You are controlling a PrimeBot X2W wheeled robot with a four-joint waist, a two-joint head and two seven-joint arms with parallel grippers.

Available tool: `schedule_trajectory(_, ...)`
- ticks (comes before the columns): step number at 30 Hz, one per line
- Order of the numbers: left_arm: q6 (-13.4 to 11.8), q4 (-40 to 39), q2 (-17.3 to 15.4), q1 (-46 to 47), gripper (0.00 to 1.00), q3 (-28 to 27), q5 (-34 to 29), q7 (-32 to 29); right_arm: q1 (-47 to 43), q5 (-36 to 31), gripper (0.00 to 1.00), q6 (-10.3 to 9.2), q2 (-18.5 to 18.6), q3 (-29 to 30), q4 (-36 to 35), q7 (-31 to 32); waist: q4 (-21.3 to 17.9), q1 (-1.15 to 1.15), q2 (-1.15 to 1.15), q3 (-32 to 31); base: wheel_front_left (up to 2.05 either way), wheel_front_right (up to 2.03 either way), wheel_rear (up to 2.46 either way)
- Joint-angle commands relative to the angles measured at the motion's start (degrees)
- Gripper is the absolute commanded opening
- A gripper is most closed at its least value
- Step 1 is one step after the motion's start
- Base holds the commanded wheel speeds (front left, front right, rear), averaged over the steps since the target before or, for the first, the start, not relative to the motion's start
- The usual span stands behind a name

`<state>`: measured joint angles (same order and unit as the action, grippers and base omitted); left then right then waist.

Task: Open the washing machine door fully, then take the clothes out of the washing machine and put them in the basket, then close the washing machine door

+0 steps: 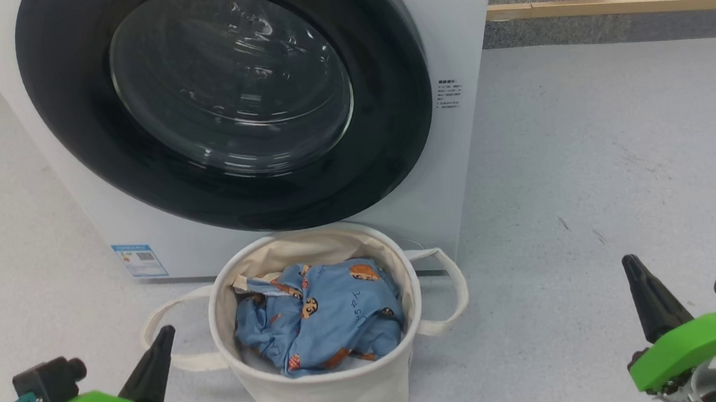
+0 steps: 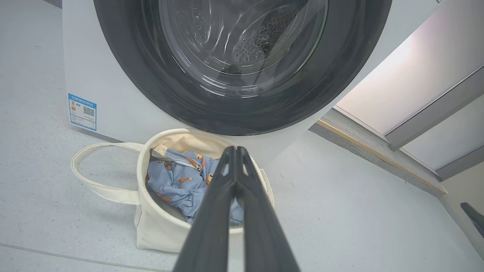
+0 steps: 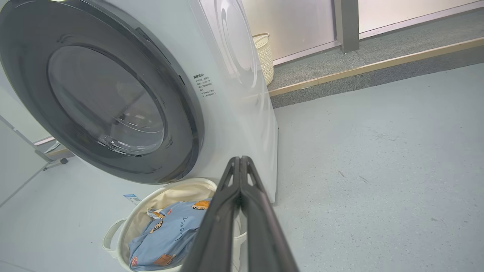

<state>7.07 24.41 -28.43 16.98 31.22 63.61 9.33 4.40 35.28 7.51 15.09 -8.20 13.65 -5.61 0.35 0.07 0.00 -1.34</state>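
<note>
- The left gripper hangs at the near left above the floor. Its two dark fingers are pressed together to one point and hold nothing; the left wrist view shows them closed tip to tip, aimed towards the basket.
- A blue sticker sits low on the left of the washing machine's front.
- The washing machine stands at the far middle, a white box on the pale grey floor.
- The washing machine door is shut and lies flat against the front. Its glossy black ring surrounds the clear porthole, and the perforated steel drum shows through the glass in the left wrist view.
- The basket stands on the floor just in front of the machine, below the door's lower edge. One loop handle hangs out to the left and the other to the right.
- The clothes, light blue with small orange-brown bears, lie bunched inside the basket on its white liner.
- A small printed label is on the machine's front, right of the door.
- The right gripper hangs at the near right, well apart from the basket. Its fingers are clenched together and empty; the right wrist view shows them closed.
- A wooden strip runs along the far right.
</note>
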Motion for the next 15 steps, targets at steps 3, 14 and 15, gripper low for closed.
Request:
schedule_trajectory(3,0.04,-1.91,-0.35,2.89,0.00,-2.61,1.37,-0.26,2.71,2.20,0.00,0.00,0.27,1.28,-1.73,0.33,-0.01,-0.06,0.00,0.14,0.00,0.00,0.00)
schedule_trajectory(14,0.08,-2.77,1.74,1.53,0.00,-5.45,4.54,-1.30,2.65,7.55,0.00,0.00,-0.95,2.60,-1.50,1.48,-0.05,-0.07,0.00,0.29,0.00,0.00,0.00)
schedule_trajectory(15,0.08,-2.85,1.94,1.41,0.00,-5.71,4.82,-1.40,2.64,8.04,0.00,0.00,-1.06,2.72,-1.48,1.59,-0.05,-0.07,0.00,0.30,0.00,0.00,0.00)
